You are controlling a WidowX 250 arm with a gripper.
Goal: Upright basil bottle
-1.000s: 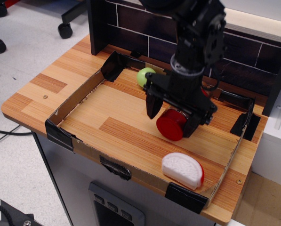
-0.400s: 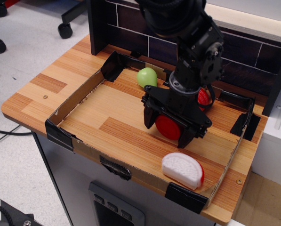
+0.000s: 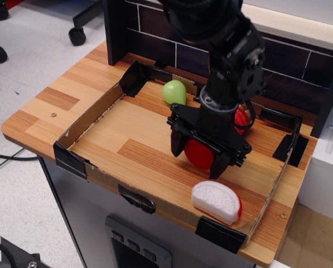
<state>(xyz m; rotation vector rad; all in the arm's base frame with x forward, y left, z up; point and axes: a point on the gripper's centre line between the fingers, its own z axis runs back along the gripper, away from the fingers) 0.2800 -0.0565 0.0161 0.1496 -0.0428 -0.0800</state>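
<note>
The basil bottle lies on its side in the cardboard tray. Only its wide red cap shows, facing front-left; the clear body and label are hidden under the arm. My black gripper is down low over the bottle. Its jaws are open and stand on either side of the cap, close to it. One fingertip is at the cap's left and the other is at its front right.
A green pear-shaped toy sits at the tray's back. A white-and-red half-round slice lies at the front right. A red dotted object peeks out behind the arm. Low cardboard walls ring the tray. A dark brick backdrop stands behind.
The gripper has come down, so its fingers now straddle the red cap closely. The bottle has barely moved.
</note>
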